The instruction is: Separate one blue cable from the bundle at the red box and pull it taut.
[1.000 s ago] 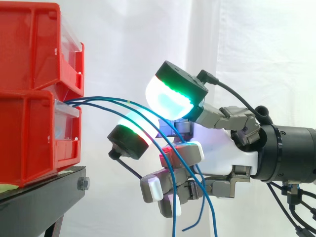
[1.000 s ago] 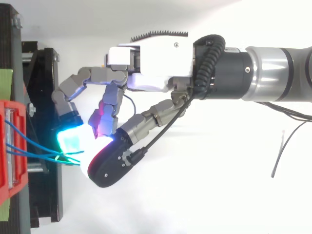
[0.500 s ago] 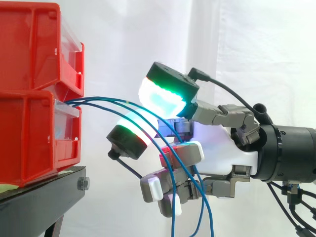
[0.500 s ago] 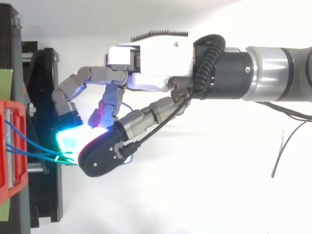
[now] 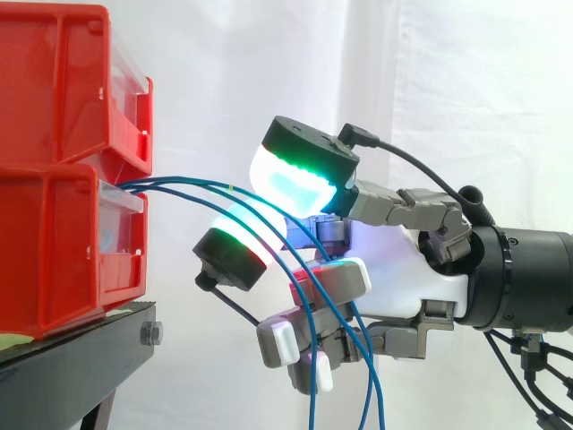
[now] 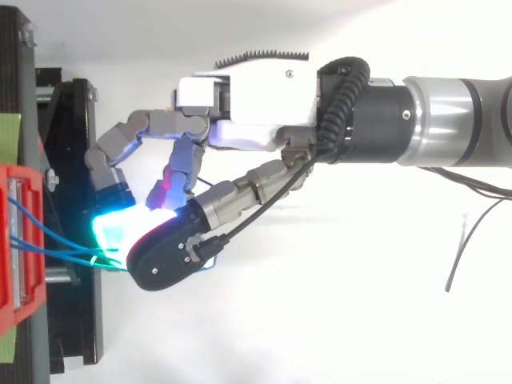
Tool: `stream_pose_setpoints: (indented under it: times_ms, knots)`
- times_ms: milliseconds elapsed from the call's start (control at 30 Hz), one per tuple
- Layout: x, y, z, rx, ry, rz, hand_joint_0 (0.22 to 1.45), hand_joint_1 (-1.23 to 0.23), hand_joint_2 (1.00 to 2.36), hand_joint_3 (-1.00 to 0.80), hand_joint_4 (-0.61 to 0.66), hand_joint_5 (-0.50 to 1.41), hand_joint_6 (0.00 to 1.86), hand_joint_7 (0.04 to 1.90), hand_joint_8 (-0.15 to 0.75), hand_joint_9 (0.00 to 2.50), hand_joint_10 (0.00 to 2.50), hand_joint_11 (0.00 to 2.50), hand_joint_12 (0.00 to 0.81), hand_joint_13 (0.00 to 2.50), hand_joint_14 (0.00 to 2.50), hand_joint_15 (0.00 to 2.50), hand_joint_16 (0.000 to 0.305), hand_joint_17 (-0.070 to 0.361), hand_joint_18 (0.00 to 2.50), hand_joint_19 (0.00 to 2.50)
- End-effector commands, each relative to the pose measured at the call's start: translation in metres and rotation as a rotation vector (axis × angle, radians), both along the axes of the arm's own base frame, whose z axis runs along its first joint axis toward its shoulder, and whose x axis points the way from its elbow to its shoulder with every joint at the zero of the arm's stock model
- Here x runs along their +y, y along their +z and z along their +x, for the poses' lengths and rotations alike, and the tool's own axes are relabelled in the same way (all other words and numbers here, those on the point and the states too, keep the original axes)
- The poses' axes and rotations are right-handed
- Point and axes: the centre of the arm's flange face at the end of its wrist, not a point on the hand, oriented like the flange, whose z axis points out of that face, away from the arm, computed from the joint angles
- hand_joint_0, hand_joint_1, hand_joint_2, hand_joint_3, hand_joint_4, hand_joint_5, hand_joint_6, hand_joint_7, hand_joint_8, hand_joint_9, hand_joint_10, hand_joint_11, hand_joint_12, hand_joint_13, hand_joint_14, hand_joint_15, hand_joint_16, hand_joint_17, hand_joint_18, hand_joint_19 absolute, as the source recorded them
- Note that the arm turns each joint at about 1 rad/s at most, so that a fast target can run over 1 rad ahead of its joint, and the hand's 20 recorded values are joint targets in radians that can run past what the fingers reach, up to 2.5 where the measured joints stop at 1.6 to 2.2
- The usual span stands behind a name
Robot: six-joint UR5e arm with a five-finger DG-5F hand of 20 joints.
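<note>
blue cables (image 5: 312,385), red bins (image 5: 54,242), black stand (image 5: 72,367)

White-palmed hand (image 5: 403,278), grey fingers (image 6: 240,192), green-glowing pads (image 5: 291,184), silver-and-black arm (image 6: 456,120).

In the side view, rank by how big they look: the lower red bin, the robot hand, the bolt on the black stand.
Largest: hand, though nearness to the camera may inflate it.
Then lower red bin, partly cut off.
Smallest: bolt.

Close level side and overhead cameras share bins (image 5: 72,170).
</note>
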Motion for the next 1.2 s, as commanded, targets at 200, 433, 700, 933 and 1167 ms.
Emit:
stream_pose_setpoints:
  times_ms: [200,433,700,933,1167]
  knots:
    - [-0.0003,-0.0006,-0.0002,0.002,-0.001,0.0,0.52,-0.63,1.0,-0.5,0.08,-0.08,0.69,1.23,0.353,1.33,0.03,0.98,0.417,1.0,0.02,0.63,0.056,0.125,0.94,0.8]
    - [-0.0003,0.0004,-0.0004,0.002,-0.001,0.0,0.5,-0.6,1.0,-0.5,0.08,-0.08,0.66,1.25,0.352,1.31,0.03,0.96,0.422,0.99,0.02,0.63,0.057,0.128,0.94,0.79]
    - [0.0009,0.0004,-0.0003,0.002,0.001,0.0,0.59,-0.8,1.02,-0.3,0.03,-0.1,0.76,1.24,0.335,1.29,0.03,1.0,0.396,0.97,0.02,0.63,0.051,0.115,0.9,0.81]
    - [-0.0003,0.0004,-0.0004,0.002,-0.001,0.0,0.56,-0.76,1.03,-0.1,-0.02,-0.11,0.85,1.19,0.345,1.32,0.03,1.0,0.398,0.98,0.02,0.63,0.052,0.116,0.91,0.82]
    - [-0.0003,-0.0008,-0.0003,0.004,-0.001,0.0,0.56,-0.76,1.02,-0.05,-0.06,-0.1,0.86,1.16,0.375,1.35,0.02,0.99,0.425,1.01,0.02,0.61,0.058,0.131,0.97,0.76]
